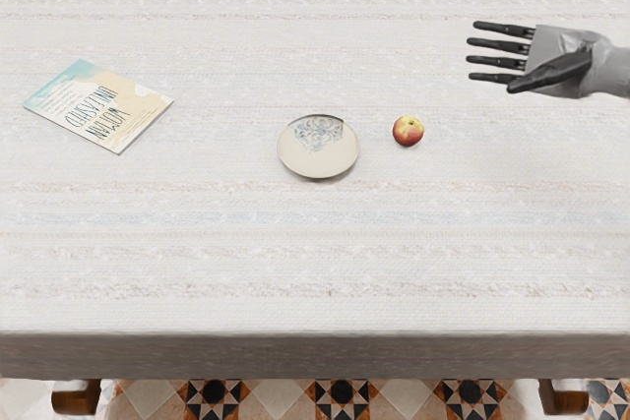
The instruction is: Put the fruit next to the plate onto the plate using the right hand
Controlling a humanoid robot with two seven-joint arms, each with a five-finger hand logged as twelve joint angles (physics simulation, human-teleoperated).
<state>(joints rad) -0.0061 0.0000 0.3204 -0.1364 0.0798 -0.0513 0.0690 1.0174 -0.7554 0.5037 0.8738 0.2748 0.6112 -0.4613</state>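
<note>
A small red and yellow apple (408, 130) sits on the table just right of a round cream plate (317, 146) with a blue pattern by its far rim; nothing lies on the plate. My right hand (504, 56) comes in from the right edge, hovering up and to the right of the apple. Its fingers are stretched out toward the left and hold nothing. A clear gap separates the hand from the apple. The left arm does not show.
A book (97, 105) with a pale cover lies flat at the far left of the table. The table's front edge (315, 333) runs across the bottom, with patterned floor tiles below it.
</note>
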